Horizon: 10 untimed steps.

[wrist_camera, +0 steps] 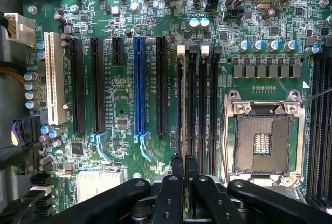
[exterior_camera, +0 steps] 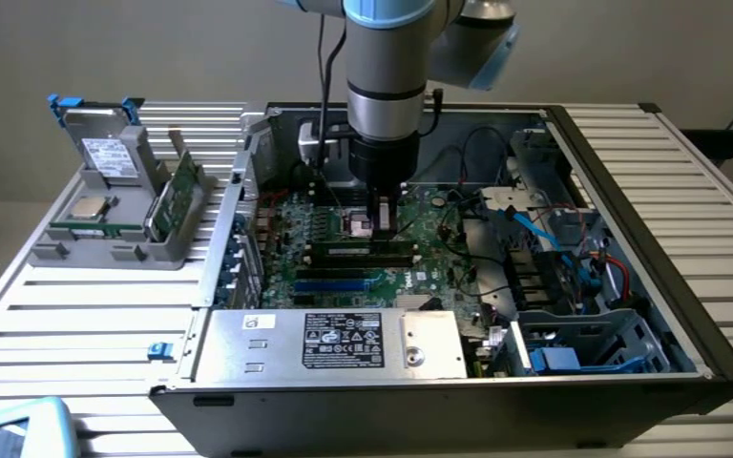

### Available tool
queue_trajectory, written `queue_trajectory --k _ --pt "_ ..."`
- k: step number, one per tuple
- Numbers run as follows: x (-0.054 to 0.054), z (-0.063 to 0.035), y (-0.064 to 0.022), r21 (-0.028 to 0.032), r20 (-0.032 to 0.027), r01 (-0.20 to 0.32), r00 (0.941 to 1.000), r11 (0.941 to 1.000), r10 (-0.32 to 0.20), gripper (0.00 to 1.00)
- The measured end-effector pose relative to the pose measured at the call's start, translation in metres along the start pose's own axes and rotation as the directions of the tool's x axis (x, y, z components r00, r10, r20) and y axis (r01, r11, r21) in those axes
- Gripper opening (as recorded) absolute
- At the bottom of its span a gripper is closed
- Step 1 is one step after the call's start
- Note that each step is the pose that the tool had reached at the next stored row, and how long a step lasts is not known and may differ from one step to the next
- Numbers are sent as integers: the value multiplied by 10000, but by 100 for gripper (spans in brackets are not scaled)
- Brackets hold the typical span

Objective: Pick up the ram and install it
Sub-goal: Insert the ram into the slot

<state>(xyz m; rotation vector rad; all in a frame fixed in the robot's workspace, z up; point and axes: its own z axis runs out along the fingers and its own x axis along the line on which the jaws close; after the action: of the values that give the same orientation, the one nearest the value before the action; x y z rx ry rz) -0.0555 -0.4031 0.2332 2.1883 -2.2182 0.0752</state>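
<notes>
Four long black memory slots [wrist_camera: 198, 99] in a row on the green motherboard [wrist_camera: 124, 94], two with white end latches and two with black, beside the square steel-framed processor socket [wrist_camera: 262, 141] and its fine contact grid. Along the slot furthest from that socket, a thin green-gold line seen edge-on: judged to be the ram [wrist_camera: 181, 105], upright, in line with the slot and running to the hand [wrist_camera: 183, 169]. Hand narrow, black fingertips [wrist_camera: 176, 164] close together with a mere sliver between, pinching the ram by its flat faces at the upper edge. Cannot tell whether fully seated or only resting in the slot's mouth. In the exterior view, hand low inside the open tower case [exterior_camera: 469, 415] on the slatted bench [exterior_camera: 73, 305], over the same slots. Probably very light; stiff along its length yet thin and brittle, likely to skew or crack under sideways force, tolerant of load only straight down its own plane. Faces smooth, slightly stepped by chips, probably fair purchase for the pads at mid-length; lower contact edge best left untouched. Round about: matte fibreglass, a glossy blue expansion slot [wrist_camera: 139, 84], a white expansion slot [wrist_camera: 51, 79], small round capacitors [wrist_camera: 194, 23] with bright metal tops.
</notes>
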Motion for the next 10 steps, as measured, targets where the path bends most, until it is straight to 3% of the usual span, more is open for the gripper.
queue_trajectory --k 10 --pt "0 16 8 0 0 0 10000 10000 0 13"
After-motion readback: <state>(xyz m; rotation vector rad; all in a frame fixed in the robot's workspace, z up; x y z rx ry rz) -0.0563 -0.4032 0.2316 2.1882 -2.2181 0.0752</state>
